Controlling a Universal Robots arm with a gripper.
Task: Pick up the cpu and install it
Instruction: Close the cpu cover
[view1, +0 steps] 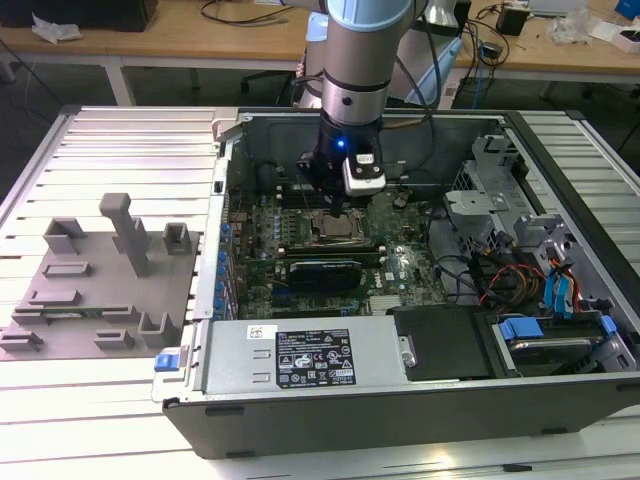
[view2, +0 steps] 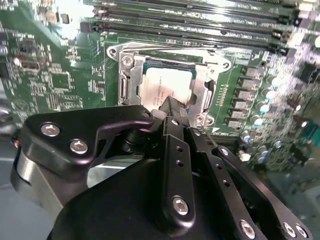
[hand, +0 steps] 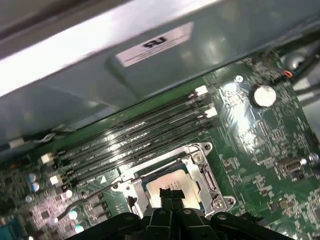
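Item: cpu, lying flat within the socket frame on the motherboard. Gripper: fingers pressed together, empty, tips at the lid. We judge seating in hand; any further move calls for gentle, vertical travel.

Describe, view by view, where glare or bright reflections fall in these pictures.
In the second wrist view, glare bleaches the memory slots beyond the cpu; in the first wrist view, a bright band streaks the case wall; in the exterior view, the ribbed table gleams white.

Matt silvery metal cpu sits in shiny metal socket frame.
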